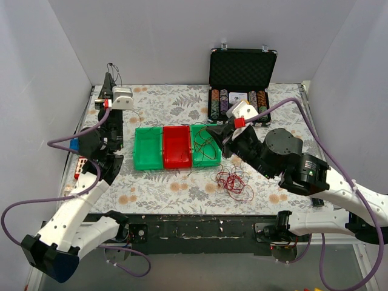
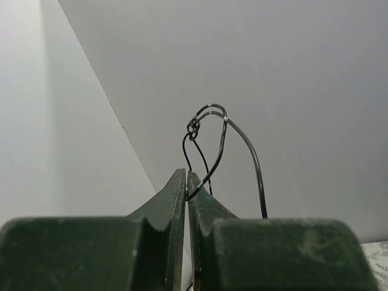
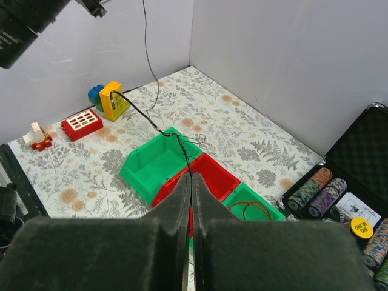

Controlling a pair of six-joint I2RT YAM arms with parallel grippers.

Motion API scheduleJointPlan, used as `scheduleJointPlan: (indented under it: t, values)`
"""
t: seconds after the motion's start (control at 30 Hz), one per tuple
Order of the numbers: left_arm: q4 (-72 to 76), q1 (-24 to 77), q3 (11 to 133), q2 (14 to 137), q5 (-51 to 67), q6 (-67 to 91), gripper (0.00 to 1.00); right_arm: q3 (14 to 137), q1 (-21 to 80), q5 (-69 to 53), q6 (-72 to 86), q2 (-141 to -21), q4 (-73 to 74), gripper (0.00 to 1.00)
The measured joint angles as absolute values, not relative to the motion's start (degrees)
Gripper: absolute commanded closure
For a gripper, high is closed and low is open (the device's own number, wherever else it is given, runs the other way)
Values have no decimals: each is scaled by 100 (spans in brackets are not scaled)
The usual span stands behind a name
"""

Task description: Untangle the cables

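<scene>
A tangle of thin red cables lies on the floral table in front of the bins. A thin black cable hangs slack from my left gripper down to the table. My left gripper is raised at the back left, shut on one end of the black cable, which loops and knots just above the fingertips. My right gripper hovers over the bins, shut on the other end. A red-brown cable loop lies in the right green bin.
Three bins stand in a row: green, red, green. An open black case of poker chips stands at the back right. Toy blocks and a red piece lie at the left edge. White walls enclose the table.
</scene>
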State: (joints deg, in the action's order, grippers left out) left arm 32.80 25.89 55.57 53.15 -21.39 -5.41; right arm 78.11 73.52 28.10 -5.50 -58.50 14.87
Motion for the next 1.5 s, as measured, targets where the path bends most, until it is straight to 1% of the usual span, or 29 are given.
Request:
scheduleJointPlan:
  t: [0.27,0.47,0.63,0.83,1.07,1.2,1.5]
  values:
    - [2687,2373,5096,5175,-1785,86,100,7800,7352,2812,-462,-5787,1483,99]
    - [2158,2359,4346,4989,-1516,412,100,7701,7352,2805,-434,-5780,1476,99]
    - [2051,2335,3776,5188,-1431,530,100,7594,7352,2770,-366,-5774,1459,99]
    - [2318,2178,3610,5972,-1354,607,100,7522,7352,2663,-274,-5774,1323,99]
    - [2403,1616,4106,7507,-1253,910,100,7476,7352,2523,-161,-5784,1164,99]
    - [2078,1444,4276,8003,-963,1061,100,7476,7352,2488,-150,-5828,1092,99]
    - [895,1437,4501,8779,-209,1142,100,7478,7352,2488,-152,-5948,906,99]
